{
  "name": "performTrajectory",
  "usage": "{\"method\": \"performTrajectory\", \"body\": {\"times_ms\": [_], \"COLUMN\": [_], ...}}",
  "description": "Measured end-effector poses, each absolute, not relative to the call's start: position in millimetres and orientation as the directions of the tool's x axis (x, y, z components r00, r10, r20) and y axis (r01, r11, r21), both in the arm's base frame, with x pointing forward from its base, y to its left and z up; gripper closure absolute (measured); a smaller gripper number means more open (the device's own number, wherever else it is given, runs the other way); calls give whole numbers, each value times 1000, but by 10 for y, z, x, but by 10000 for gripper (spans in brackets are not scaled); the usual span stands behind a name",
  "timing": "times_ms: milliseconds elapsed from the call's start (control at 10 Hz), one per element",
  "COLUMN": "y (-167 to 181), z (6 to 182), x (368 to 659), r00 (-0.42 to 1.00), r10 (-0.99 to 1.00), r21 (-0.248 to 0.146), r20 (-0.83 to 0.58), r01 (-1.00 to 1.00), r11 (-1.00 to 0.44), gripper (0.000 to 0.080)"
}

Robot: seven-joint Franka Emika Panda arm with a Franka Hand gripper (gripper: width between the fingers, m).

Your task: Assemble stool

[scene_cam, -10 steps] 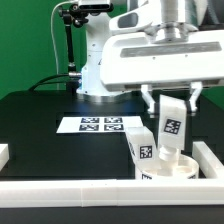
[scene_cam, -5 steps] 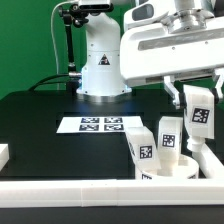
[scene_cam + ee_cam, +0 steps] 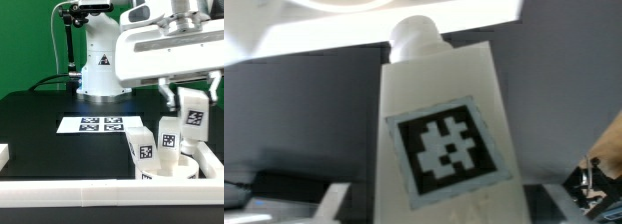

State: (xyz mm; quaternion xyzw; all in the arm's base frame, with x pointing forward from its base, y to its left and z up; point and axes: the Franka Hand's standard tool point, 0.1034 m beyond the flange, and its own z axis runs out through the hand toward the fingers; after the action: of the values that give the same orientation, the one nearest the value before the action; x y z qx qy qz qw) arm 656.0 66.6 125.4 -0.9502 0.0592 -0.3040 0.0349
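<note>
The pincer point(image 3: 191, 93) grips one leg point(image 3: 193, 117) upright, in the air at about 3 o'clock, so it can go down into the round seat point(image 3: 167, 168) below.

White arm reaching down from above, hand point(image 3: 192, 108) pointing downward, fingers clamped on a leg point(image 3: 193, 117)

— Where is there free room?
— The black table point(image 3: 40, 120) on the exterior view's left, around the marker board point(image 3: 100, 125).
— And obstacles?
— Two upright white plastic tagged block legs point(image 3: 155, 142) on the round white disc seat point(image 3: 168, 170); white rails point(image 3: 70, 190) border the edge.
</note>
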Motion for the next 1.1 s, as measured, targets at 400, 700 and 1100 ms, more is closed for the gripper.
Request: {"method": "performTrajectory", "body": {"times_ms": [400, 700, 1100], "y": [726, 702, 671], "z": [1139, 1132, 1103], "x": [6516, 6509, 6484], "r00": [817, 819, 826], "r10": [-159, -145, -163], "r21": [-136, -128, -156], "r20": [554, 555, 540], "r01": [-100, -88, -92], "r11": [-986, -988, -983], "gripper": [472, 472, 472]}}
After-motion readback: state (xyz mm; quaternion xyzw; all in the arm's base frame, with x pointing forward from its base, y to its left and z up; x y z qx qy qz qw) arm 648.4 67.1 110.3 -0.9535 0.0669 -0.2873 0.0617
